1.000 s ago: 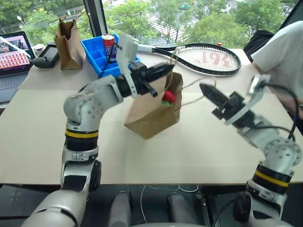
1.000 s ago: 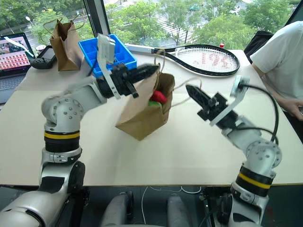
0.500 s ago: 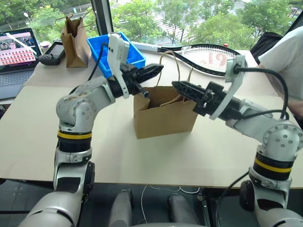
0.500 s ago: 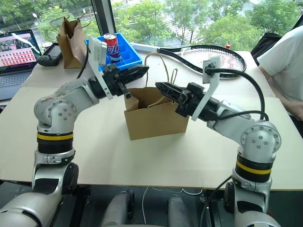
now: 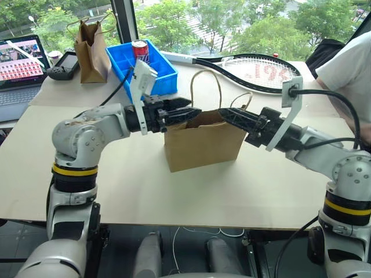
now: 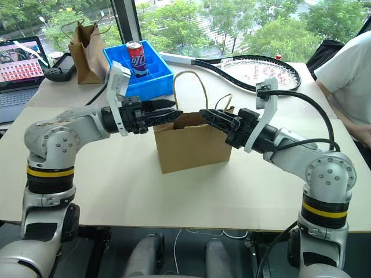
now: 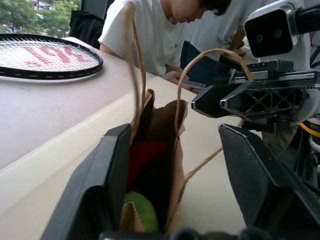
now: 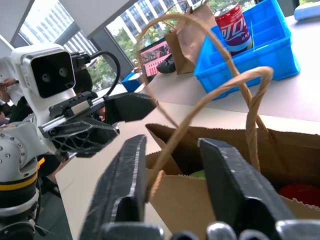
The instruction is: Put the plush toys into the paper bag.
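A wide brown paper bag (image 5: 203,142) stands upright at the centre of the frame on a beige table (image 5: 174,191), with a green plush toy (image 7: 142,210) and a red plush toy (image 7: 145,155) inside it. The left gripper (image 5: 188,110) and right gripper (image 5: 229,114) meet over its mouth from either side, both with jaws parted and holding nothing. A loop handle (image 8: 200,105) passes between the right gripper's fingers.

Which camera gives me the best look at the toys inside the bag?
The left wrist view: it looks straight into the paper bag, showing the red toy above the green toy. The right wrist view catches slivers of both over the rim. In the eye views the bag's walls hide them.
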